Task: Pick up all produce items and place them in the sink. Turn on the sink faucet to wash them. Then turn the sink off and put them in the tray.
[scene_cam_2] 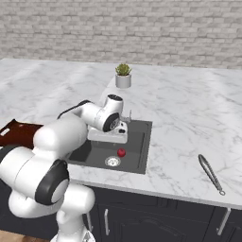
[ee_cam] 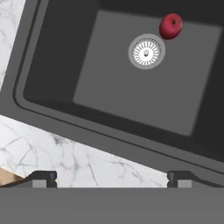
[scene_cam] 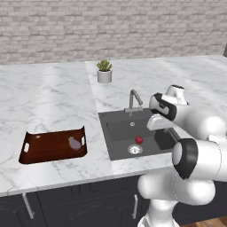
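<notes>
A white marble tabletop is backed by a pale brick wall; the pincer is spread apart over the sink.

A white marble counter is seen before a pale brick wall, with dark cabinet fronts below it. A dark grey sink is recessed in the counter; a round red fruit lies on its floor, just beside the silver drain. A slim grey gooseneck faucet stands at the basin's far edge. A potted succulent is set on the counter behind it. To the left of the sink, a reddish-brown wooden tray rests near the counter's front edge, and a small greyish-purple item lies in its right part. The white arm is raised at the lower right, its forearm reaching over the sink's right side.
</notes>
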